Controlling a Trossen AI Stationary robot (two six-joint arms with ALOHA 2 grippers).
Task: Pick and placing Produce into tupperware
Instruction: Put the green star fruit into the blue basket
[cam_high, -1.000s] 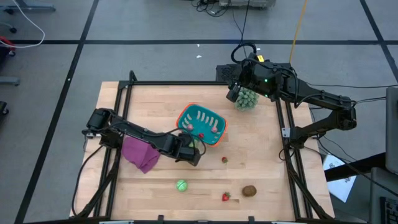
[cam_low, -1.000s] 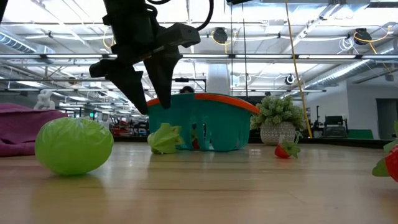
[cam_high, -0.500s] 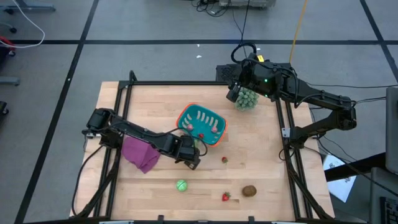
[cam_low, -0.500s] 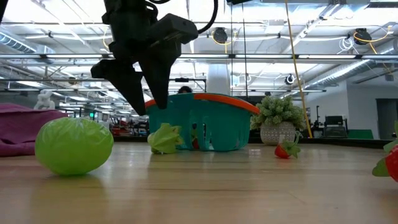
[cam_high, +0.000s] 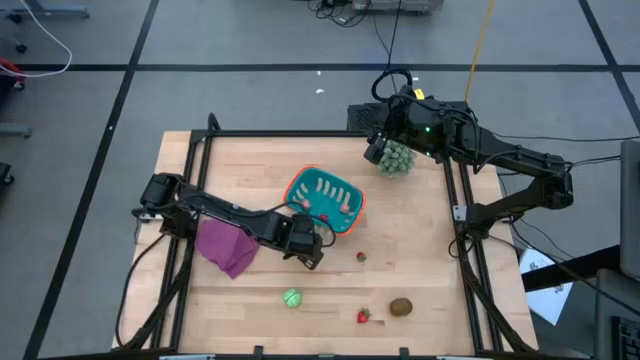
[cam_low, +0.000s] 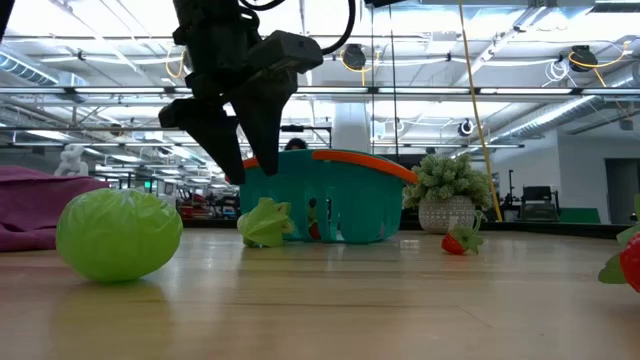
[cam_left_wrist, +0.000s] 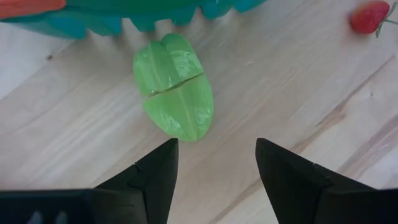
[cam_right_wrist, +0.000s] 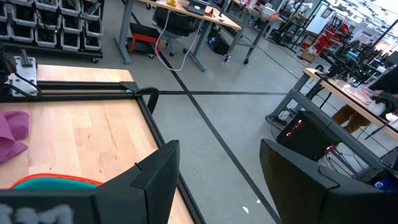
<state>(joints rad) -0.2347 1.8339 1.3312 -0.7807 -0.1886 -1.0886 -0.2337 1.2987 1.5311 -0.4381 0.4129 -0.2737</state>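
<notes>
Left gripper (cam_left_wrist: 214, 163), fingers spread and empty, hovers over a green leafy piece (cam_left_wrist: 175, 93) beside the teal basket (cam_high: 325, 199), hiding it from overhead; right gripper (cam_right_wrist: 217, 180), spread, waits far right

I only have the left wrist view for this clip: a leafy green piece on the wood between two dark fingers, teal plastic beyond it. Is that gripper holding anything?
Observer: No. The left gripper hangs open above the leafy green piece, clear of the table.
Operator: Is that teal thing the container?
Observer: Yes, a teal basket with an orange rim; red pieces already lie inside.
Operator: What else is loose?
Observer: A round green piece, two strawberries and a brown kiwi.
Operator: And the other arm?
Observer: The right gripper waits open at the far edge, beside a spiky plant ball.
</notes>
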